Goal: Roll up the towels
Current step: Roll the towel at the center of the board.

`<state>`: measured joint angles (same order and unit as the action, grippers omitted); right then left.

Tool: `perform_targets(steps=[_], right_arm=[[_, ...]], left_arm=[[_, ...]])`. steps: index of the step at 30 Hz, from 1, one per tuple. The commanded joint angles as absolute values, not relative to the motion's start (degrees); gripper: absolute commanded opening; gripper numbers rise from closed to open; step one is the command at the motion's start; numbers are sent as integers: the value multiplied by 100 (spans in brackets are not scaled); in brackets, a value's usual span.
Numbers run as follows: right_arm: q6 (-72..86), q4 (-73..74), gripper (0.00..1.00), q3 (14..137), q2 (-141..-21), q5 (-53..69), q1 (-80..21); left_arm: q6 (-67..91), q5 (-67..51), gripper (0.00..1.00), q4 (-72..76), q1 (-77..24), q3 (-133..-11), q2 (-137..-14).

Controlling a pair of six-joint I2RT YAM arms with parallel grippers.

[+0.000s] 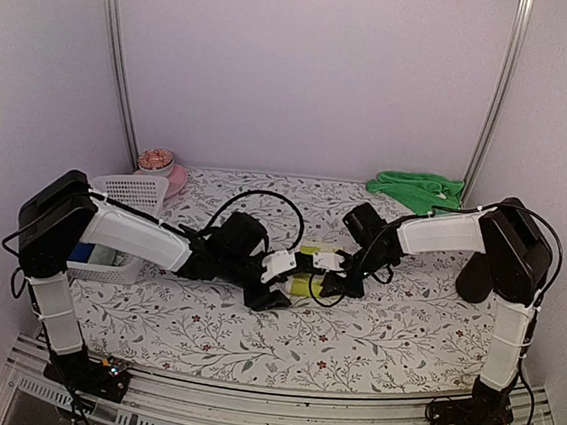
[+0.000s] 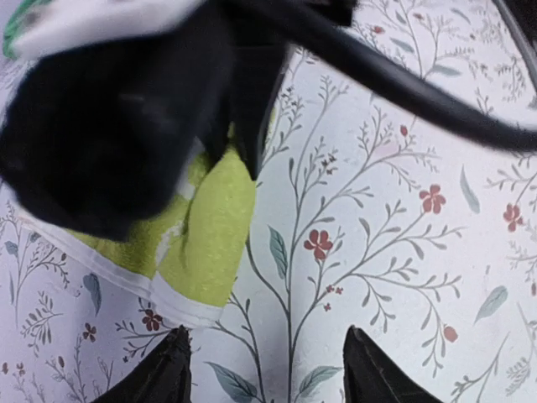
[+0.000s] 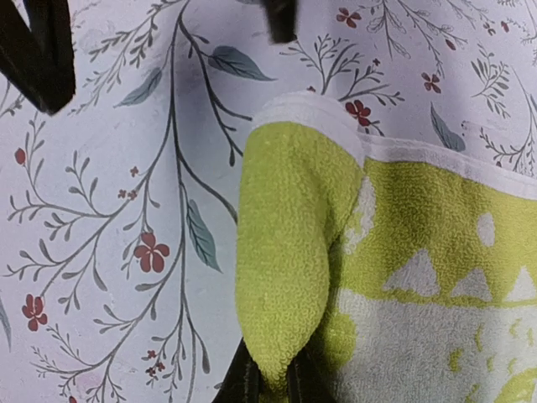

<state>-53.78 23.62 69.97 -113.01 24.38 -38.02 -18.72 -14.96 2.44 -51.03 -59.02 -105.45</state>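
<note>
The yellow-lime towel (image 1: 307,272) with pale white markings lies at the table's middle, between my two grippers. In the right wrist view my right gripper (image 3: 273,382) is shut on a raised fold of this towel (image 3: 285,252) at its edge. In the top view the right gripper (image 1: 328,267) sits over the towel. My left gripper (image 2: 268,336) is open and empty over bare tablecloth, just beside the towel's white-hemmed corner (image 2: 210,227). In the top view the left gripper (image 1: 282,285) is at the towel's near-left side. The plain green towel (image 1: 416,189) lies bunched at the back right.
A white mesh basket (image 1: 130,193) stands at the left beside my left arm, with a pink bowl (image 1: 171,176) behind it. The floral tablecloth (image 1: 392,334) covers the table. Walls close the back and both sides. A black cable (image 2: 419,92) crosses the left wrist view.
</note>
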Motion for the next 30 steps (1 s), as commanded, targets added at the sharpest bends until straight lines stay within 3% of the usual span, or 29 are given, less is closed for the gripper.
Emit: perform_targets(steps=[1, 13, 30], right_arm=[[-5252, 4071, 3, 7661, -11972, 3332, -3623], [-5741, 6319, 4, 9144, -13178, 4285, -3375], [-5880, 6580, 5, 9210, -13303, 4276, -3366]], left_arm=[[-2687, -681, 60, 1522, -5404, -5402, -10439], [-3837, 194, 54, 2644, -6063, -5180, -10946], [-4270, 732, 36, 2267, -6402, -5768, -11851]])
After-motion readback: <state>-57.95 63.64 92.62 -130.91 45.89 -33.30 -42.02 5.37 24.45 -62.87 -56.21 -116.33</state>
